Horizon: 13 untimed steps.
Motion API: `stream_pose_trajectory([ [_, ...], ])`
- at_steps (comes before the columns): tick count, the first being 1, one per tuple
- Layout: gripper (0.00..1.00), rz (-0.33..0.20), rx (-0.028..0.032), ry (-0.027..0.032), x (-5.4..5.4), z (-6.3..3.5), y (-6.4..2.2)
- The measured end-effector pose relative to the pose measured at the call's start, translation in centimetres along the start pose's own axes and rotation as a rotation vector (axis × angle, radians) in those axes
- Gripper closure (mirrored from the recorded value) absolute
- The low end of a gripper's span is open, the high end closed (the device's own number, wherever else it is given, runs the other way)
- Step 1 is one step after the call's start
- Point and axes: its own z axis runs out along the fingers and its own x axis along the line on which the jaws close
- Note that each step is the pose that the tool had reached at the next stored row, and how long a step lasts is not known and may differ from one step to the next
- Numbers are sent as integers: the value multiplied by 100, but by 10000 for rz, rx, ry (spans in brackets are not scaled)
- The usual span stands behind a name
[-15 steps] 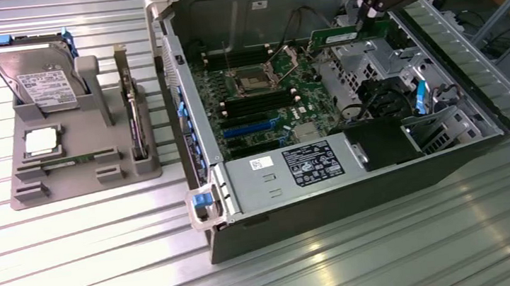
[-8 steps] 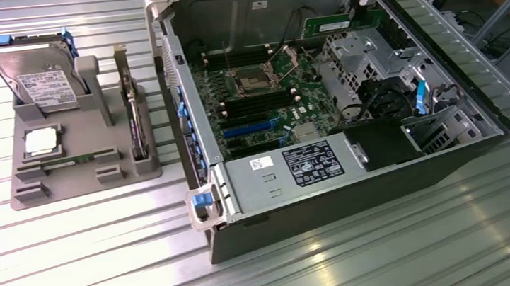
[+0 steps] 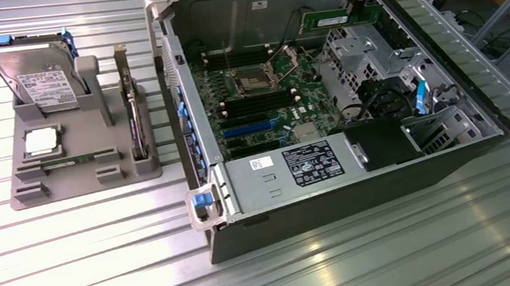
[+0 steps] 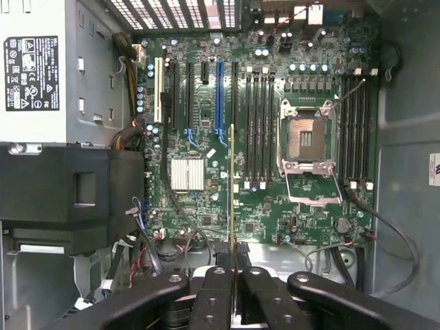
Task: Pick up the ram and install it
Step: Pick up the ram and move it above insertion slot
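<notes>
Gripping the ram (image 4: 232, 199) in the claw (image 4: 234, 278), both fingers (image 4: 214, 295) pinched nearly together on its upper edge, nothing else held. Looking straight down past the claw in the wrist view and showing the ram edge-on, as one thin gold-green line running away from the fingertips. Hanging clear above the motherboard (image 4: 206, 206) and touching nothing below, judging by the height shown in the exterior view. Running its long axis parallel to the memory slots (image 4: 258, 124), so probably needing no turn to match them. Sitting off to one side of those slots, though: lining up between the long black card slot (image 4: 234, 89) and the nearest memory slot, on the side away from the open socket (image 4: 306, 137). Flanking the socket's other side, well apart from the ram, a second bank of slots (image 4: 356, 130).

In the exterior view, carrying the ram (image 3: 337, 18) as a level green stick near the far rim of the open case (image 3: 338, 205), reaching from the claw (image 3: 361, 5) toward the exterior view's left. Farther off, standing on the surface (image 3: 391, 257) at the exterior view's left and well apart from the case, a grey holder (image 3: 78, 169) holding a hard drive (image 3: 34, 73), a square chip (image 3: 41, 140) and a tall card (image 3: 131, 106).
</notes>
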Motion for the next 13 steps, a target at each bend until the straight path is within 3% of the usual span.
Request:
stream_pose_trajectory([
  [13,88,1,-1,38,-39,-4,-30],
])
